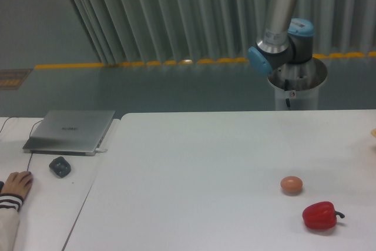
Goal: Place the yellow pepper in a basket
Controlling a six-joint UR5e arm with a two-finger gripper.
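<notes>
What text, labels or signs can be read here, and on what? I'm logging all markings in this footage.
Laptop lid: a small logo, too blurred to read.
Robot base: a small white tag with a red mark, too small to read.
Nothing else carries text; the red pepper and the ball are unmarked.
</notes>
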